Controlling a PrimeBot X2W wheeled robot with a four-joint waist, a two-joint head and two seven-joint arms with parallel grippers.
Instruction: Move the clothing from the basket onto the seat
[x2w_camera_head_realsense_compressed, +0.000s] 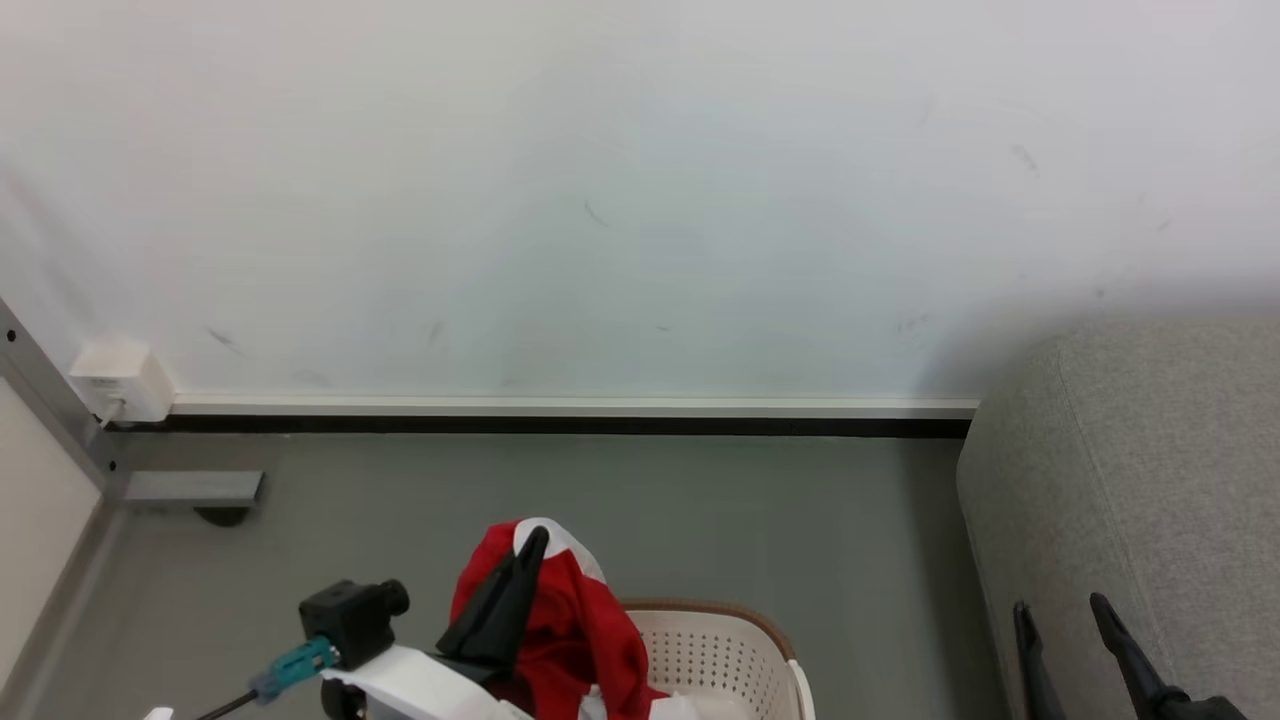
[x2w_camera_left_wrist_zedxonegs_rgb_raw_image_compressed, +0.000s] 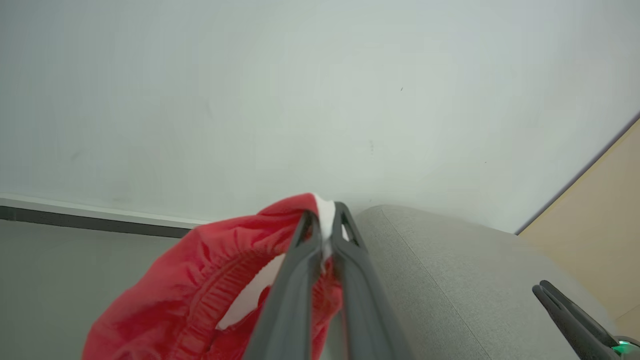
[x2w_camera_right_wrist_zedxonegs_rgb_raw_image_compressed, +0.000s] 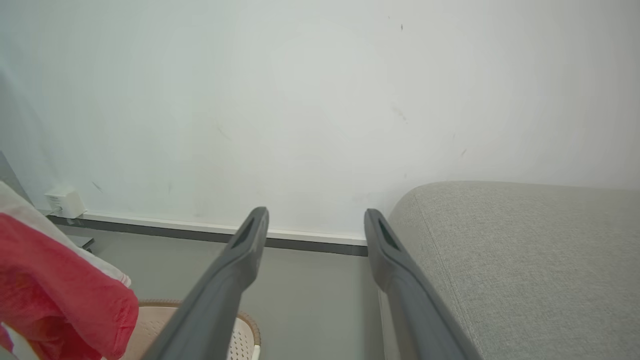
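The red clothing (x2w_camera_head_realsense_compressed: 575, 625) with white panels hangs lifted over the cream basket (x2w_camera_head_realsense_compressed: 720, 655), whose brown rim shows at the bottom of the head view. My left gripper (x2w_camera_head_realsense_compressed: 538, 540) is shut on the garment's top fold; the left wrist view shows the same pinch, the gripper (x2w_camera_left_wrist_zedxonegs_rgb_raw_image_compressed: 325, 215) clamping red and white clothing (x2w_camera_left_wrist_zedxonegs_rgb_raw_image_compressed: 200, 290). The grey seat (x2w_camera_head_realsense_compressed: 1140, 500) stands to the right. Beside its edge my right gripper (x2w_camera_head_realsense_compressed: 1060, 605) is open and holds nothing. The right wrist view shows that gripper (x2w_camera_right_wrist_zedxonegs_rgb_raw_image_compressed: 315, 217), the clothing (x2w_camera_right_wrist_zedxonegs_rgb_raw_image_compressed: 60, 295), the basket (x2w_camera_right_wrist_zedxonegs_rgb_raw_image_compressed: 245, 335) and the seat (x2w_camera_right_wrist_zedxonegs_rgb_raw_image_compressed: 525, 260).
A white wall with a dark skirting strip (x2w_camera_head_realsense_compressed: 560, 425) runs behind the grey floor. A white socket box (x2w_camera_head_realsense_compressed: 120, 380) and a grey metal foot (x2w_camera_head_realsense_compressed: 195, 490) sit at the left, by a beige panel. Bare floor lies between basket and seat.
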